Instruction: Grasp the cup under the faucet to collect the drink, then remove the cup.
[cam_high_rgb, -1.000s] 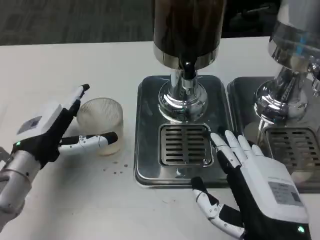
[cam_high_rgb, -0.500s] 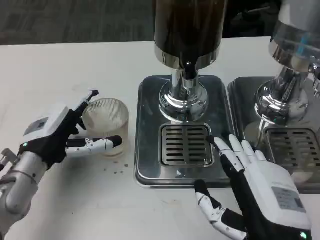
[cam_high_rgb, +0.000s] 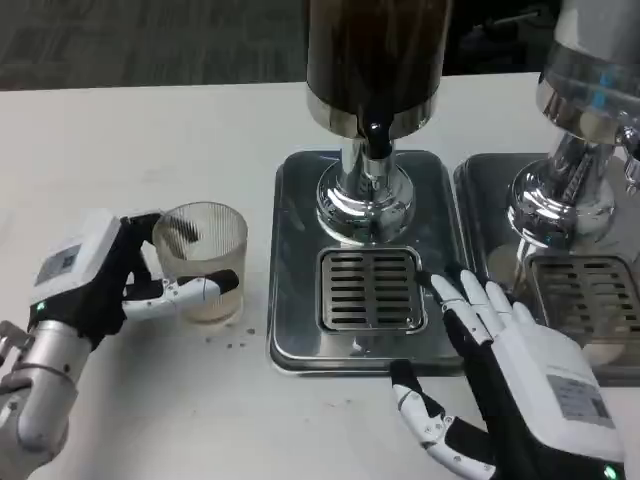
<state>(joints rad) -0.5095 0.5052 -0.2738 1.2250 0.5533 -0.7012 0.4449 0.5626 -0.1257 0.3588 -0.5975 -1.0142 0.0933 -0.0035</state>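
- While our right hand (cam_high_rgb: 520, 385) waits nearest the camera, its fingers are spread flat and released, holding nothing; the fingertips (cam_high_rgb: 462, 291) lie over the front right corner of the drip tray (cam_high_rgb: 290, 330), just beside the slotted grille (cam_high_rgb: 371, 290).
- Our left hand (cam_high_rgb: 95, 290) is at the left edge of the white table (cam_high_rgb: 150, 130), wrapped around the cup (cam_high_rgb: 200, 262): thumb across the near side, other fingers showing through the ribbed clear wall on the far side. We read this as grasping the cup, though how firm the hold is we cannot tell.
- The cup stands upright on the table, just left of the drip tray, not on it. It looks empty or nearly so; a few small drops dot the table by its base.
- Further back, the faucet (cam_high_rgb: 376, 135) hangs from the dark drink dispenser (cam_high_rgb: 375, 55) above the chrome pedestal, with the grille below and in front of it. A second dispenser (cam_high_rgb: 590, 110) stands on its own tray to the right.
- Step in hand, as we judge it: securing the cup, so the task is early; nothing is collected yet.
- Next move calls for carrying the cup right onto the grille, rim under the spout, kept upright and clear of the tray lip. The right hand looks placed to work the faucet, but it would need to rise to reach it.
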